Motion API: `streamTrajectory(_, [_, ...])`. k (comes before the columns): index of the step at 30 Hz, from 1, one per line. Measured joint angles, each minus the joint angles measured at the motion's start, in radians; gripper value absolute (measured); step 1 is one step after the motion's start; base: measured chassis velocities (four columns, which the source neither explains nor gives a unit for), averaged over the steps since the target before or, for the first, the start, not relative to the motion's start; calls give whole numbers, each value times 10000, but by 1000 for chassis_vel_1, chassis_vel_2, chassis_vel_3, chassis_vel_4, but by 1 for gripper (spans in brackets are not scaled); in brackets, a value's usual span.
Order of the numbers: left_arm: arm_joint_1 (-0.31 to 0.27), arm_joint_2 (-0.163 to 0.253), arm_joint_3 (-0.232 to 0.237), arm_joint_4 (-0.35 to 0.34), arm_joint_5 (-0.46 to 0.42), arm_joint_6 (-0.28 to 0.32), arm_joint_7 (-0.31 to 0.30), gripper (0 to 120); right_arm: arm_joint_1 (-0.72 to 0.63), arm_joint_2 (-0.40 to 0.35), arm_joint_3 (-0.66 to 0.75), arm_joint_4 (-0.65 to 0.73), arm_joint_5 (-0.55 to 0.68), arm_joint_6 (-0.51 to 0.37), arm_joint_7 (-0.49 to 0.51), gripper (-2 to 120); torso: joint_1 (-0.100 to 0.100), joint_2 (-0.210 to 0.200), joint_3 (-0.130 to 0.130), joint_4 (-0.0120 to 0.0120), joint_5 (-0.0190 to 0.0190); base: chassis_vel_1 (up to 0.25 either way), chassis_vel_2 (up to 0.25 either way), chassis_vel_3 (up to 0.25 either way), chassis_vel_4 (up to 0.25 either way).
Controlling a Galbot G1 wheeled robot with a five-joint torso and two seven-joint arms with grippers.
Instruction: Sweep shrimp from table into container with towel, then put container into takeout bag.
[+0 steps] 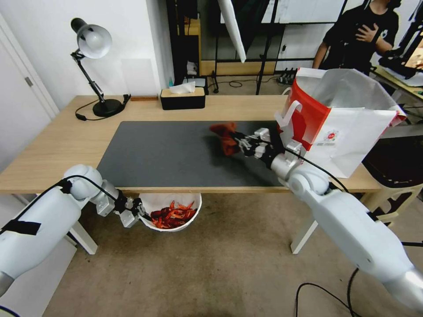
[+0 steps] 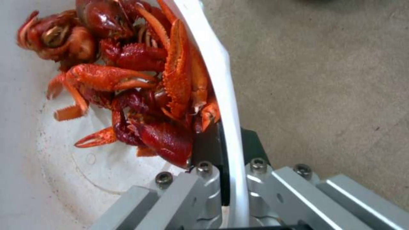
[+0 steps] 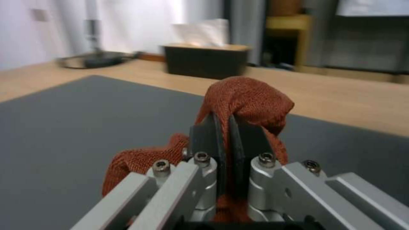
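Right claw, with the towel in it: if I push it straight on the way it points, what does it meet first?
Probably nothing soon. The right claw, shut on the towel, points over bare mat toward the black tissue box, far across the table; depth is uncertain.

The bench (image 1: 53, 145) edge hides the far part of the bowl (image 1: 171, 222), so not all of the shrimp (image 1: 172, 215) inside can be counted. In the left wrist view the bowl and the left hand (image 2: 226, 179) are cut off by the picture's edges. The towel (image 3: 247, 102) covers the tips of the right hand (image 3: 224, 140). Behind it the tissue box (image 3: 205, 60) and lamp base (image 3: 100, 59) are blurred. The logo (image 1: 330, 135) on the bag (image 1: 352, 127) is too small to read.
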Motion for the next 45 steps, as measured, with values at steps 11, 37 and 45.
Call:
streamTrajectory(11, [9, -171, 45, -38, 94, -2, 19, 0, -1618, -189, 678, 1358, 291, -677, 1648, 22, 0, 0, 2, 0, 1, 0, 0, 0, 0])
streamTrajectory(37, [1322, -95, -759, -481, 428, -16, -25, 0, -5634, 767, 2521, 3594, -1694, 2017, 959, 100, 1, 0, 0, -4, 2, 0, 0, 0, 0])
streamTrajectory(45, [1534, -122, -677, -835, 571, -17, -31, 0, -7543, 1501, 2913, 4115, -2960, 3475, 744, 100, 0, 0, 1, 0, 1, 0, 0, 0, 0])
